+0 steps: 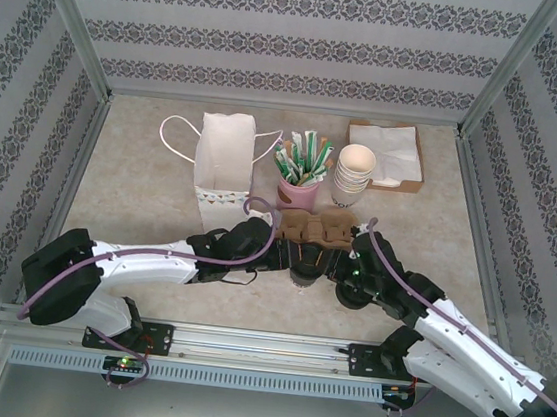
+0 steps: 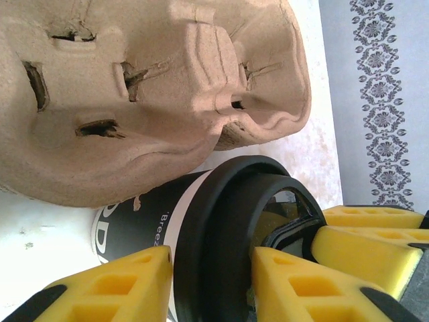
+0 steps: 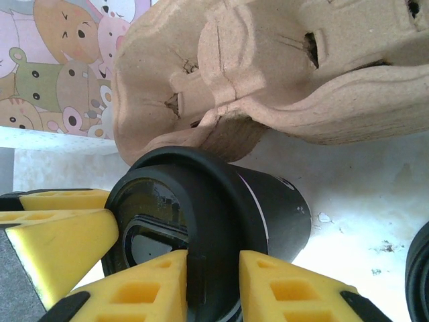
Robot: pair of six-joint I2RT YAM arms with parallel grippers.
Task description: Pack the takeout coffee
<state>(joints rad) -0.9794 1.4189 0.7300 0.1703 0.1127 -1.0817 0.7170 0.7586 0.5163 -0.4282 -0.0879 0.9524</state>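
Observation:
The takeout coffee (image 1: pixel 304 264) is a dark-sleeved cup with a white band and a round black lid. It sits just in front of the brown pulp cup carrier (image 1: pixel 313 228). My left gripper (image 1: pixel 279 255) comes in from the left and my right gripper (image 1: pixel 336 267) from the right. In the left wrist view my left gripper (image 2: pixel 211 285) has a yellow pad on each side of the lid rim (image 2: pixel 214 228). In the right wrist view my right gripper (image 3: pixel 213 288) clamps the same lid (image 3: pixel 201 201) from the opposite side. The carrier's pockets hold nothing.
A white paper bag (image 1: pixel 226 160) with handles stands at the back left. Beside it is a pink cartoon cup (image 1: pixel 299 187) of green sticks, then a stack of lidless cream cups (image 1: pixel 353 172) and a napkin tray (image 1: pixel 389 153). A dark round object (image 3: pixel 419 268) lies near the right gripper.

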